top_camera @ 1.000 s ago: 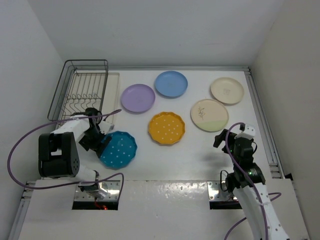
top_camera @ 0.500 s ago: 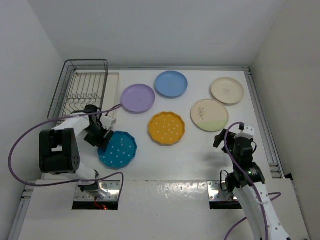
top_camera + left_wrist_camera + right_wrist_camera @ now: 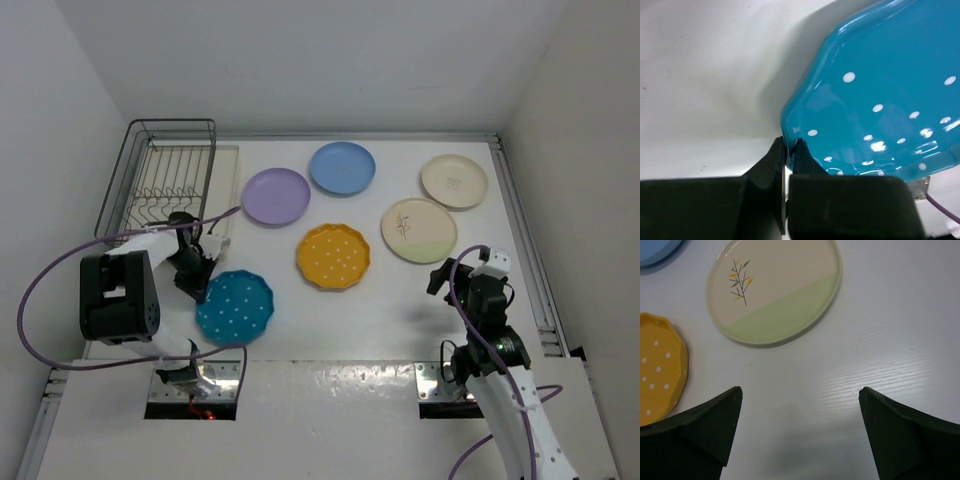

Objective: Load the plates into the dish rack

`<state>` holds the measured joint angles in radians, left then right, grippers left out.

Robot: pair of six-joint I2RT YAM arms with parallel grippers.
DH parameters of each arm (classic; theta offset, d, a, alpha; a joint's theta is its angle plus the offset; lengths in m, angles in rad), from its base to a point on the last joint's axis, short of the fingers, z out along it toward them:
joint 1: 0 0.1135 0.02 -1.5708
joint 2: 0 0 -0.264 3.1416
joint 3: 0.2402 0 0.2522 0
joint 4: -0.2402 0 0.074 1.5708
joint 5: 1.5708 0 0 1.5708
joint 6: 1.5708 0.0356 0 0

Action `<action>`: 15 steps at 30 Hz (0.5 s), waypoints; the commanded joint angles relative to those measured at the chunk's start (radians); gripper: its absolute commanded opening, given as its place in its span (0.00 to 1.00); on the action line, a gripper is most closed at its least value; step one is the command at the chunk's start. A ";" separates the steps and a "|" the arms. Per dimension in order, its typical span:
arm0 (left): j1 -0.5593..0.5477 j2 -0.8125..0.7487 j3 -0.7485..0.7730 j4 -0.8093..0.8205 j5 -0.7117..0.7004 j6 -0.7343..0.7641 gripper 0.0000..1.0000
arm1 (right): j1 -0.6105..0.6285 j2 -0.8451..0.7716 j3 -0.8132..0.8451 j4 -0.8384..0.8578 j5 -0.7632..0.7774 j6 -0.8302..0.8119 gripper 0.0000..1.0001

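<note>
Fingers [image 3: 767, 170] of the left gripper [image 3: 789, 146] are pinched tight on the scalloped rim of the teal white-dotted plate [image 3: 880, 100], which sits on the white table [image 3: 400, 310] near the front end of the dark wire dish rack [image 3: 172, 123] at the far left. Right gripper [image 3: 800, 390] hovers with its jaws spread wide and holding nothing, near the cream sprig plate [image 3: 770, 295]. Across the table to the right of the rack, the orange dotted plate [image 3: 333, 256], lilac plate [image 3: 276, 195], blue plate [image 3: 342, 167] and plain cream plate [image 3: 454, 181] lie flat.
</note>
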<state>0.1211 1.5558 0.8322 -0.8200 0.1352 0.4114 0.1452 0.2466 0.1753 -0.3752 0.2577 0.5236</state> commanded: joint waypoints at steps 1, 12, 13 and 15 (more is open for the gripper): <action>-0.034 -0.065 -0.047 0.084 -0.048 0.024 0.00 | -0.002 -0.006 0.018 0.028 0.012 -0.005 1.00; -0.271 -0.344 0.254 0.005 -0.129 -0.126 0.00 | -0.002 0.046 0.041 0.059 -0.005 -0.019 1.00; -0.314 -0.355 0.277 0.005 -0.129 -0.141 0.00 | -0.001 0.049 0.046 0.064 -0.008 -0.019 1.00; -0.327 -0.355 0.340 -0.005 -0.129 -0.141 0.00 | -0.002 0.054 0.047 0.065 -0.008 -0.027 1.00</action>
<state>-0.1753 1.2415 1.0676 -0.8684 0.0303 0.3286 0.1452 0.2890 0.1768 -0.3664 0.2562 0.5190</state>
